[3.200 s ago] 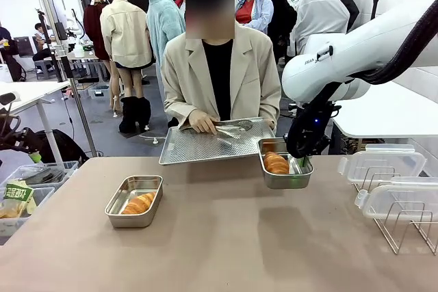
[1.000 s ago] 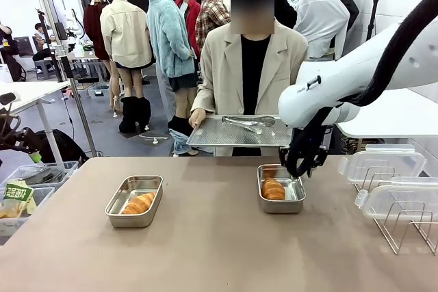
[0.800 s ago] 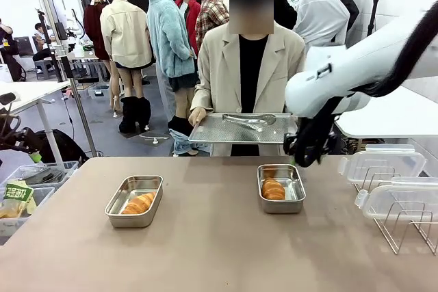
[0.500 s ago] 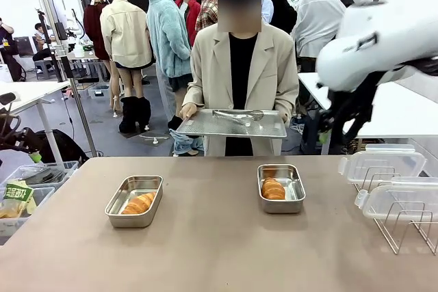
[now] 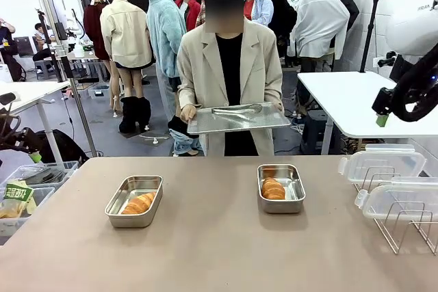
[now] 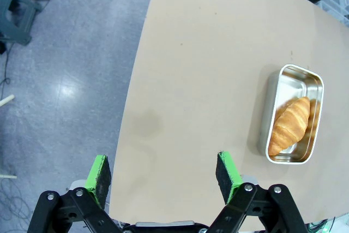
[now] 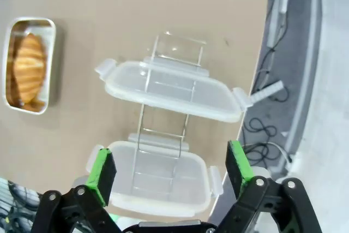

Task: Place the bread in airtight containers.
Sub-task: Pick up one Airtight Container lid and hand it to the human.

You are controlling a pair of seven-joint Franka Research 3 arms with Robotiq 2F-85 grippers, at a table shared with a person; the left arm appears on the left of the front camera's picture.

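Left gripper [image 6: 162, 161] and right gripper [image 7: 169, 155], at frame bottom, spread wide and empty. Left container [image 5: 130, 223] holds one croissant [image 5: 139, 203], centre container [image 5: 281, 210] the other croissant [image 5: 274, 189]. The print on the green bag [image 5: 15, 198], lower left, reads 곡물과자.

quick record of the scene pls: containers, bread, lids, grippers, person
left container: lidless, left roll inside
right container: lidless, right roll inside
lids: two, resting on the wire rack
left gripper: open, empty, over the table edge
right gripper: open, empty, above the lids
person: holds steel tray with tongs
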